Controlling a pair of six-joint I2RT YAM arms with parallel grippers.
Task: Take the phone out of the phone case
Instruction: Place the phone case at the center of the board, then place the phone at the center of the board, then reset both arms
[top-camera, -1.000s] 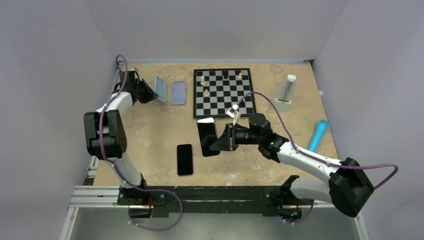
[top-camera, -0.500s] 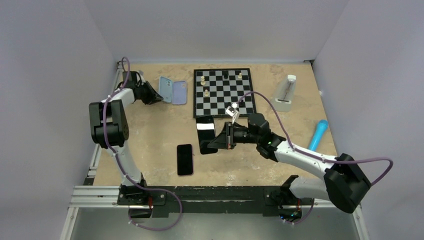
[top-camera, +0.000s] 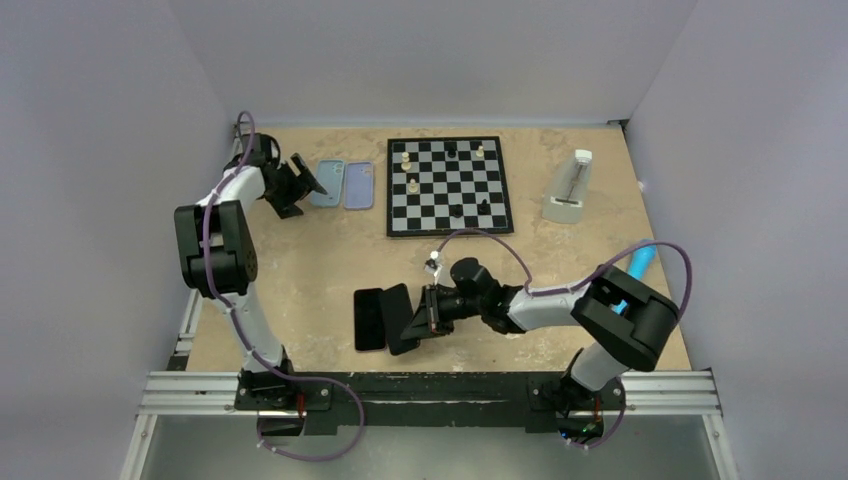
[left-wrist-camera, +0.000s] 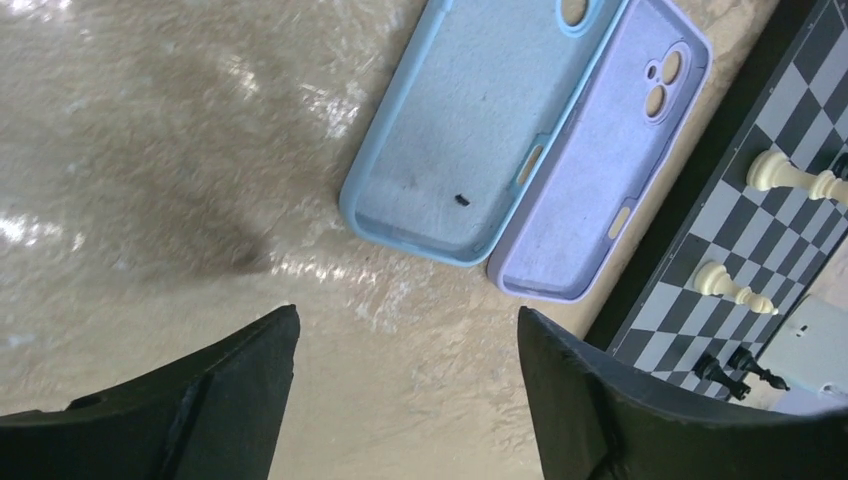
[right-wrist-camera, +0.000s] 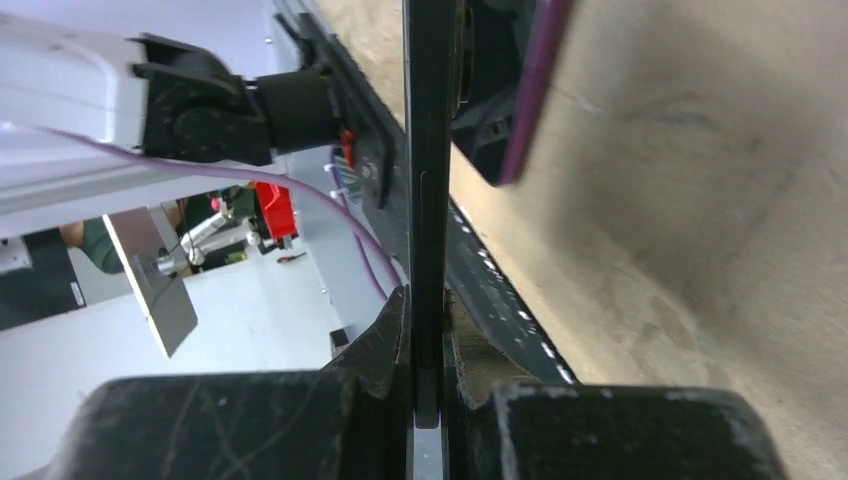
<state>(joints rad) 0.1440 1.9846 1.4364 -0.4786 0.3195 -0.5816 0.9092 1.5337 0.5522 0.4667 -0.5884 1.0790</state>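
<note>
- Phone (top-camera: 398, 320): a black slab at lower centre of the overhead view, held at a slant by the right hand (top-camera: 422, 312). The right wrist view shows it edge-on, pinched tight between the two fingers (right-wrist-camera: 380, 350).
- Second phone (top-camera: 368, 319): black with a pinkish rim, flat on the desk (top-camera: 300, 260) just left of the held one. Whether the two touch cannot be told.
- Blue phone case (left-wrist-camera: 470, 140): empty, with its open side up, at upper left of the overhead view. One long edge lies against a lilac phone case (left-wrist-camera: 600, 170), which is also empty.
- Left hand (left-wrist-camera: 405, 390): fingers spread wide and holding nothing. It sits just left of the blue case in the overhead view, apart from it.
- Chessboard (top-camera: 449, 185): at upper centre, right of the lilac case, with a few light and dark pieces on it.
- White wedge-shaped object (top-camera: 566, 190): upright, right of the board.
- Blue cylinder (top-camera: 645, 258): near the right edge of the desk, partly behind the right arm.
</note>
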